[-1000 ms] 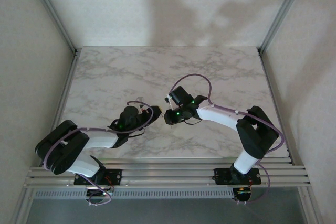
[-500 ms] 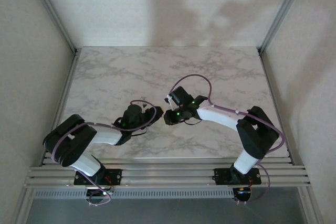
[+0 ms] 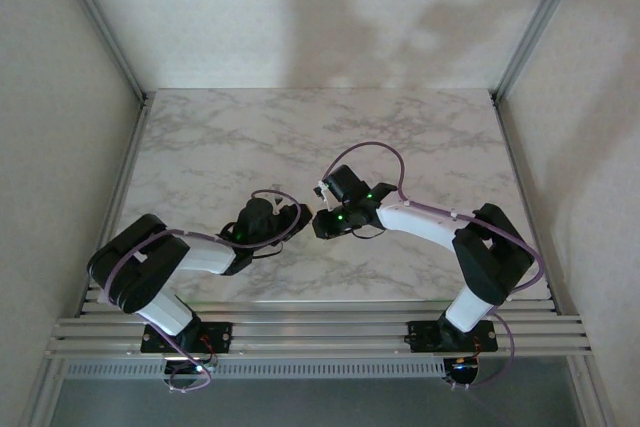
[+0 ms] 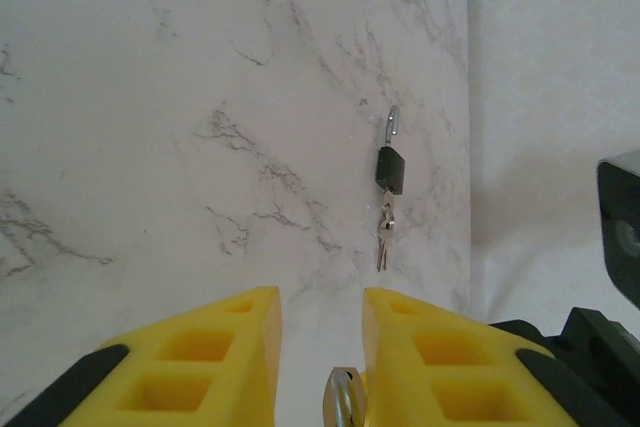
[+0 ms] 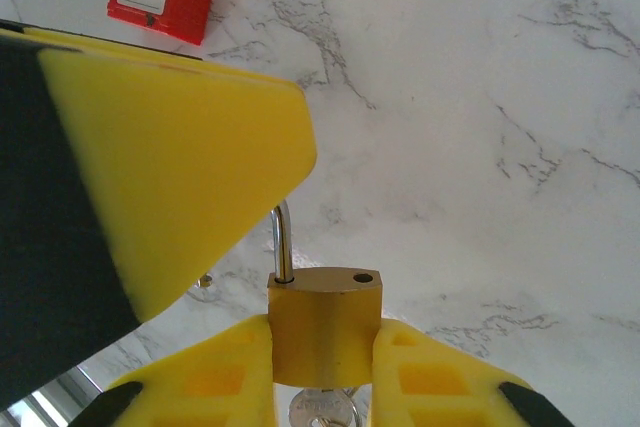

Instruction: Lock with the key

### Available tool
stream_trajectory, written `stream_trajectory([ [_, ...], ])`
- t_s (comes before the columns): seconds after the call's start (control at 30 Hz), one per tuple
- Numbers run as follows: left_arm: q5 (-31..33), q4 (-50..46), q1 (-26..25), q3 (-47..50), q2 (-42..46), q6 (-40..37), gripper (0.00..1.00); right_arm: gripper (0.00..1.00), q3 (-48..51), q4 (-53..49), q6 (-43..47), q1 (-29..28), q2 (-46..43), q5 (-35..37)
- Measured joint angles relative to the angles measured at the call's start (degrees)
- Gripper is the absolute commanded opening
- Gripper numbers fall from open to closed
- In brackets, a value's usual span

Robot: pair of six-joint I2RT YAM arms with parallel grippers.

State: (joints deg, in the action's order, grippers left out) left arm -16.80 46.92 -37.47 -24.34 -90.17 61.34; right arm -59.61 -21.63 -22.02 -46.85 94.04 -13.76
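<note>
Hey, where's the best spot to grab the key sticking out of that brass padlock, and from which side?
Probably take the key by its flat silver head, pressing on its two broad faces. Come in from the end of the padlock opposite the shackle: the right fingers clamp the body's sides, so that end is the one left free.

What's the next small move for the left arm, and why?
Probably close the left gripper on the shackle: it stands raised from the brass padlock clamped in the right gripper, one hole empty, with the left jaws open beside it.
</note>
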Motion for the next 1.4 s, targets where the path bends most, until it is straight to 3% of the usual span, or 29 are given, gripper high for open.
stream_trajectory([
  [0.4, -0.2, 0.0, 0.0, 0.0, -0.1, 0.0, 0.16, 0.22, 0.0, 0.0, 0.0, 0.0, 0.0, 0.0],
  [0.67, -0.2, 0.9, -0.1, -0.5, -0.6, 0.5, 0.0, 0.22, 0.1, 0.0, 0.0, 0.0, 0.0, 0.0],
  [0.93, -0.4, 1.1, -0.1, -0.5, -0.7, 0.4, 0.0, 0.24, 0.1, 0.0, 0.0, 0.0, 0.0, 0.0],
  [1.4, -0.3, 3.6, -0.2, 0.3, -0.8, 1.8, 0.0, 0.41, 0.9, 0.0, 0.0, 0.0, -1.6, 0.0],
])
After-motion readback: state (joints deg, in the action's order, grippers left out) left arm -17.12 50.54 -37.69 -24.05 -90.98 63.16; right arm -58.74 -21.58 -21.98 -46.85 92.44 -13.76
